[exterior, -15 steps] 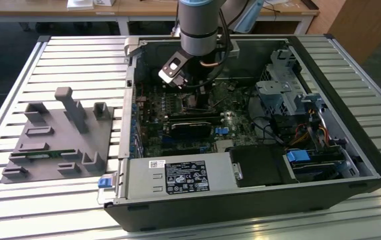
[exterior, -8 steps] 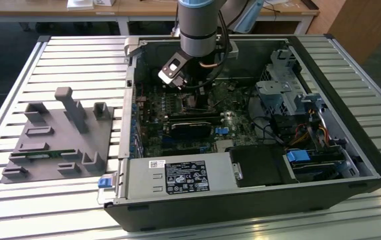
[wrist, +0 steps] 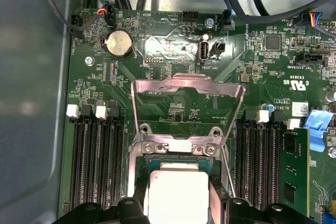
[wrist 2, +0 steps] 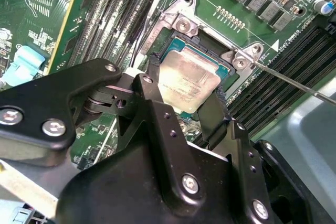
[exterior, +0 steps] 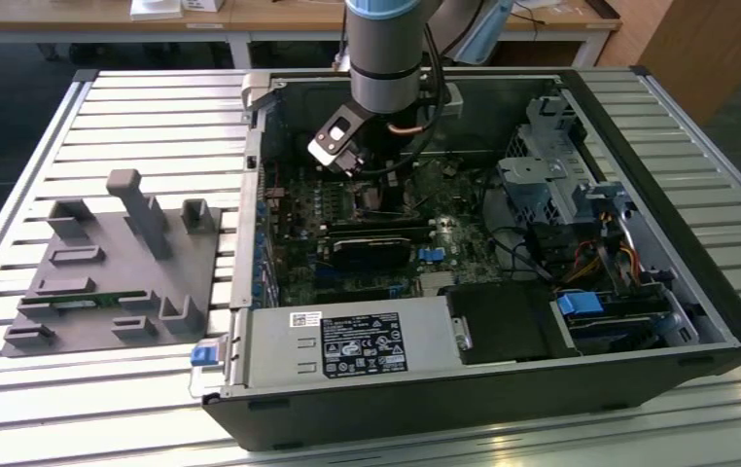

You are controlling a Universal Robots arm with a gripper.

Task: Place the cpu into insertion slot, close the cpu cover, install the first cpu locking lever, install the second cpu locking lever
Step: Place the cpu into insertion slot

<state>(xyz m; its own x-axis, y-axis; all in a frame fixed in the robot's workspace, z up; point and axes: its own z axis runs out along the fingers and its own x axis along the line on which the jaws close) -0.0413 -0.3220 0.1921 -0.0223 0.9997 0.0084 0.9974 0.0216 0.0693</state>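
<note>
In both wrist views the silver-topped cpu (wrist 2: 189, 85) (wrist: 178, 192) lies level in the insertion slot (wrist 2: 206, 39) (wrist: 157, 159), whose dark edge shows around it. My gripper (wrist 2: 186, 103) (wrist: 178, 205) straddles the chip, and its black fingers (wrist 2: 155, 95) press against two opposite sides. The cpu cover (wrist: 186, 83) stands hinged up behind the slot, a metal frame with an open window. A thin wire locking lever (wrist 2: 294, 80) (wrist: 229, 167) runs beside the socket, unlatched. In the exterior view the arm reaches down into the computer case, with the gripper (exterior: 368, 185) over the motherboard.
Long black memory slots (wrist: 94, 161) (wrist: 260, 156) flank the socket. A coin battery (wrist: 119, 43) and cables lie beyond the cover. Inside the case are a black card (exterior: 377, 248), a power supply (exterior: 344, 345) and a drive cage (exterior: 552, 165). A grey fixture (exterior: 118, 272) sits outside the case.
</note>
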